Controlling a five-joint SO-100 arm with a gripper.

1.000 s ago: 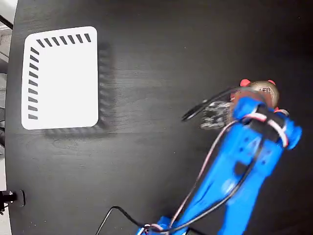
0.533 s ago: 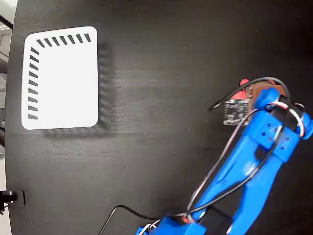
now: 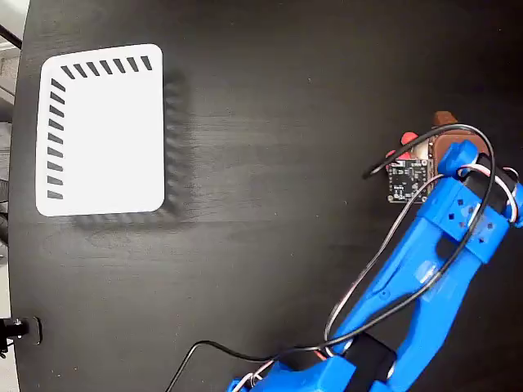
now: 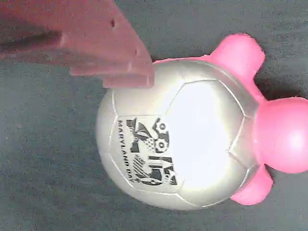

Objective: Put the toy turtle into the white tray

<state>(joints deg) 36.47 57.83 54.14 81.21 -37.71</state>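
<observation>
End effector over the toy turtle, white tray far off.
Fixed view: white tray (image 3: 100, 131) near the table's (image 3: 270, 98) upper-left corner; toy turtle (image 3: 409, 140) near the right edge, mostly under the blue arm (image 3: 425, 269).
Wrist view: turtle (image 4: 192, 139) sits on the table, one reddish finger (image 4: 96, 43) overlapping its shell; whether the end effector (image 4: 120, 57) grips cannot be told.

One toy turtle (image 4: 192, 139) directly under the gripper (image 3: 437, 139). One white tray (image 3: 102, 131) well off to its left. One blue arm (image 3: 425, 269).
</observation>
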